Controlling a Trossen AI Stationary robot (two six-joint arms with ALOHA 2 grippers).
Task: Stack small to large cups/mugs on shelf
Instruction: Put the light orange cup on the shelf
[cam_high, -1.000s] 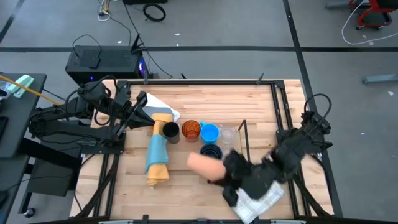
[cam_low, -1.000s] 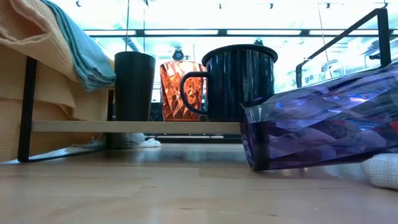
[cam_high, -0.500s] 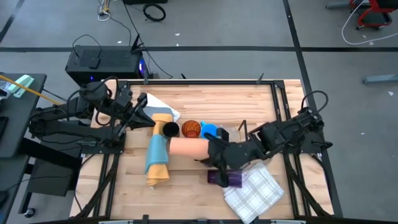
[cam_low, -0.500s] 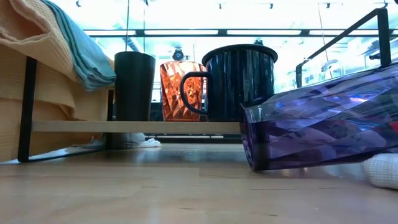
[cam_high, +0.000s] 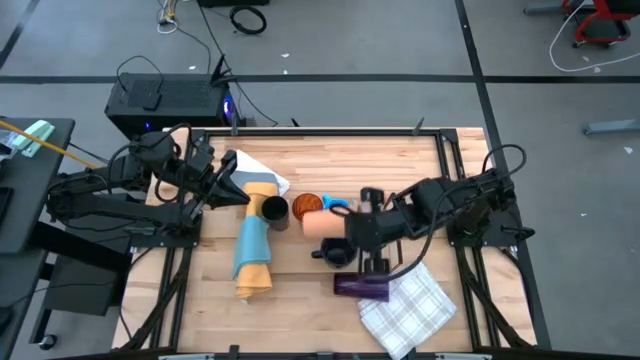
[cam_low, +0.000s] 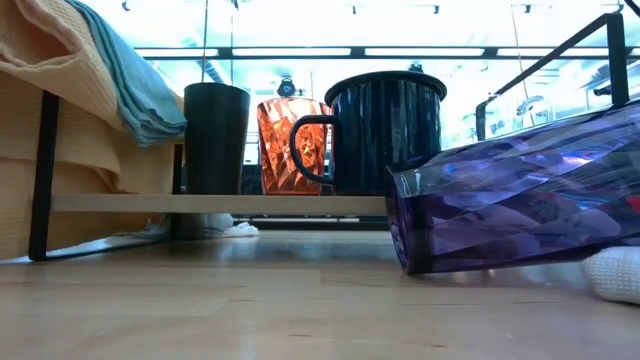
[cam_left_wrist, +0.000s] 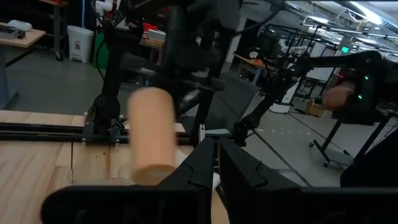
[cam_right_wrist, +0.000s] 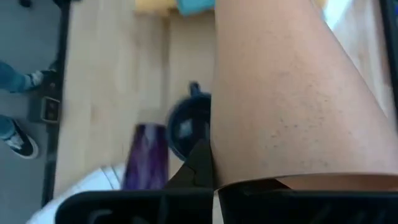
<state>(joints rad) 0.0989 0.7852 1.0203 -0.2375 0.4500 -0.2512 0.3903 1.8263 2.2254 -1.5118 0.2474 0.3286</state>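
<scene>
Right end effector (cam_high: 345, 226): plain peach cup (cam_high: 322, 223)

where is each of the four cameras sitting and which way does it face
High view: overhead, looking straight down; both arms show, right gripper holding the peach cup.
Low view: table height, looking level at the dark handled mug and the lying purple translucent tumbler; no arm shows.
Left wrist view: on the waiting left arm, its gripper at bottom, facing the peach cup.
Right wrist view: looks past the held cup to the table.
Right wrist and low views share mug and tumbler.
</scene>
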